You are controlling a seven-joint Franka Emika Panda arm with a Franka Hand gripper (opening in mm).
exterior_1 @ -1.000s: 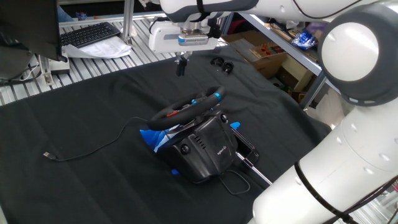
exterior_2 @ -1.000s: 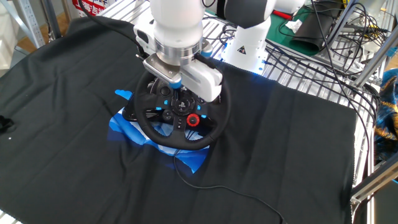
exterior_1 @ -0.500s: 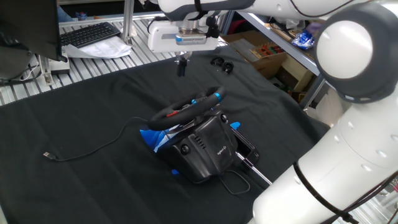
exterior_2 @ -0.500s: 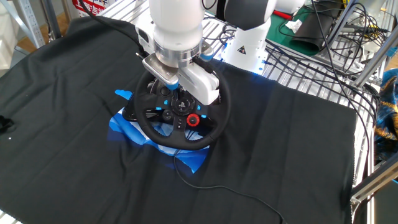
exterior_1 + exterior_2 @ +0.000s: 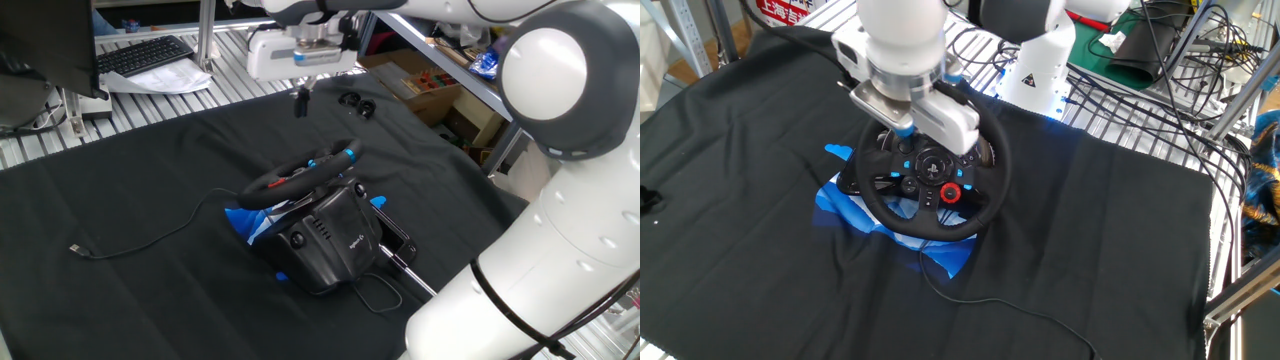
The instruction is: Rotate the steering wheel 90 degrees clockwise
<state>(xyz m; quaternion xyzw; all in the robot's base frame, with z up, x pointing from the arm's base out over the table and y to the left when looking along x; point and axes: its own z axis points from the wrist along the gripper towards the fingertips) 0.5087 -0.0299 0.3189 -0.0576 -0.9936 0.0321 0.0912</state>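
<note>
The steering wheel (image 5: 300,172) is a black round rim with blue and red accents, tilted on its black base housing (image 5: 330,240) in the middle of the black cloth. In the other fixed view its rim (image 5: 880,205) faces the camera with a red knob at the lower right of the hub. My gripper (image 5: 300,103) hangs in the air above and behind the wheel, apart from it, fingers together and holding nothing. In the other fixed view the white hand body (image 5: 915,100) covers the wheel's top and hides the fingertips.
Blue plastic (image 5: 245,222) lies under the base. A thin cable (image 5: 130,245) trails left across the cloth. Small black objects (image 5: 357,103) lie at the cloth's far edge. A keyboard (image 5: 145,55) and a cardboard box (image 5: 420,85) sit beyond the cloth.
My gripper has risen and drifted sideways away from the wheel, still shut. The steering wheel has not turned.
</note>
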